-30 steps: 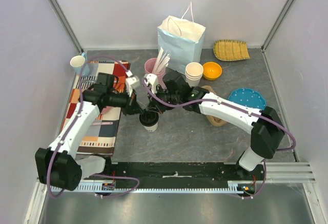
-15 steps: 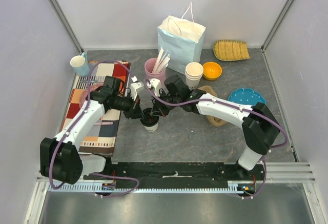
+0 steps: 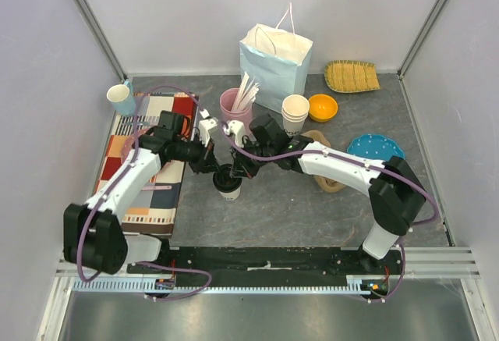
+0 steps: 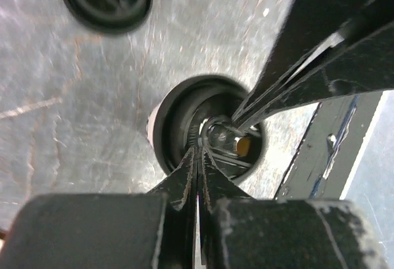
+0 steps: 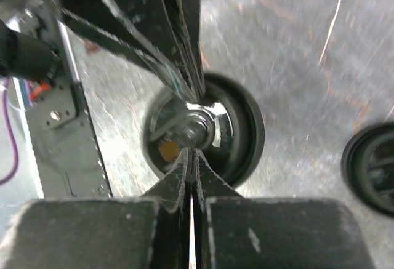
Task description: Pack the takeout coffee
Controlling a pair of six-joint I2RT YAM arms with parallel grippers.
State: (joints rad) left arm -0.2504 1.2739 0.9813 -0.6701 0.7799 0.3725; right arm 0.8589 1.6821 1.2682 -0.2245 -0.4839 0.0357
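Your left fingers were pressed together, tips at lid centre of takeout coffee. Cup stood upright on bench. Your right fingers also pressed together, tips at same lid. Behind, pale blue bag stood apart.

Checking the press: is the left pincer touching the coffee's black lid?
Cannot tell. The left wrist view shows the left pincer ending over the lid, but looking along it hides any gap.

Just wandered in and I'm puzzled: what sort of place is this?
Probably a robot test booth, staged as a coffee counter: plain walls around a table, two bolted-down arms, a paper bag and stacked cups.
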